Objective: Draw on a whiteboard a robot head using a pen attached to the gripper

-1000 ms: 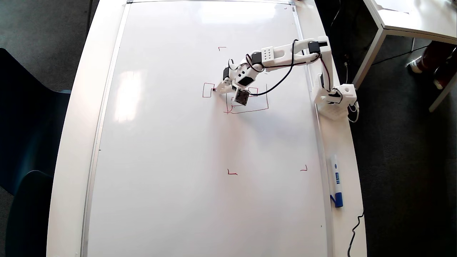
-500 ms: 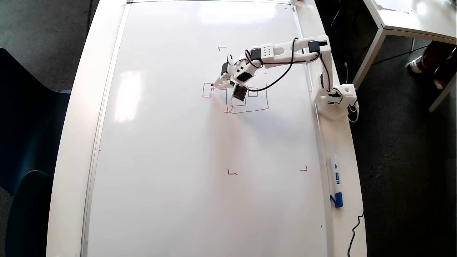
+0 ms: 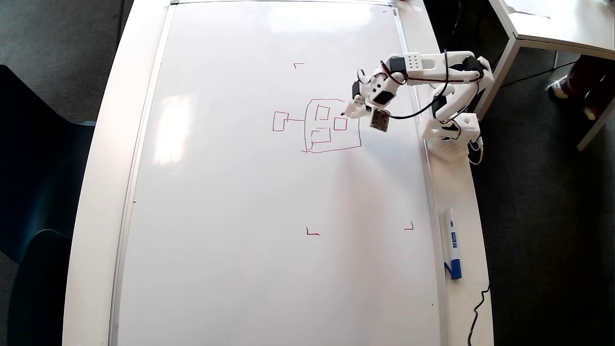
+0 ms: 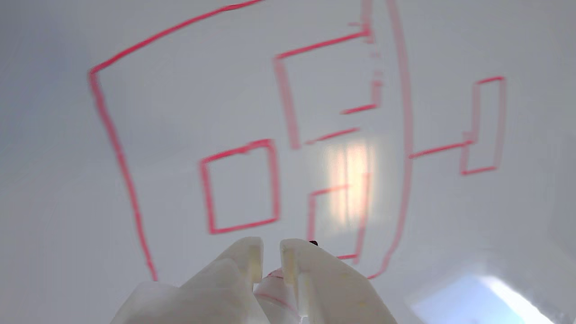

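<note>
arm bent over whiteboard [image 3: 240,216] | pincer [image 3: 354,108] clamped on pen [image 3: 347,112] | beside robot head [image 3: 333,126]

Office: white desks [image 3: 552,29], grey carpet [image 3: 538,216] (chairs [image 3: 33,192] alongside).

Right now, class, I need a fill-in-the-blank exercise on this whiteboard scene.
1. The lines of the robot head are ____ in colour.
2. In the overhead view, the stalked square lies to the ____ of the head outline.
3. The marker lying off the whiteboard has a ____ cap.

Missing words: red; left; blue
</note>
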`<state>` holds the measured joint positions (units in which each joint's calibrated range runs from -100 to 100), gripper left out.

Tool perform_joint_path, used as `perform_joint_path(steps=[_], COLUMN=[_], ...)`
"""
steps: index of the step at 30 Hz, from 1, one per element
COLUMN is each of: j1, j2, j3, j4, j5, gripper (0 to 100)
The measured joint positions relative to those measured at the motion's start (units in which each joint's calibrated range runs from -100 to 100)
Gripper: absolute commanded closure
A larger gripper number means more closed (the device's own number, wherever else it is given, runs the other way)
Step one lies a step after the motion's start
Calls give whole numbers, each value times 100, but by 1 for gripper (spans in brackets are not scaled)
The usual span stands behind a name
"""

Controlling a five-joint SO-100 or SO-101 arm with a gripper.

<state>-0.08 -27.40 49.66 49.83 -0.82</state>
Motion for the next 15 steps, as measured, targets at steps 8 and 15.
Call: perform_joint_path(steps=[8, 15], j1=[-8, -8], j2=[-339, -932], j3=[676, 676], j4=[34, 34], j5=[0, -5], gripper=[99, 99])
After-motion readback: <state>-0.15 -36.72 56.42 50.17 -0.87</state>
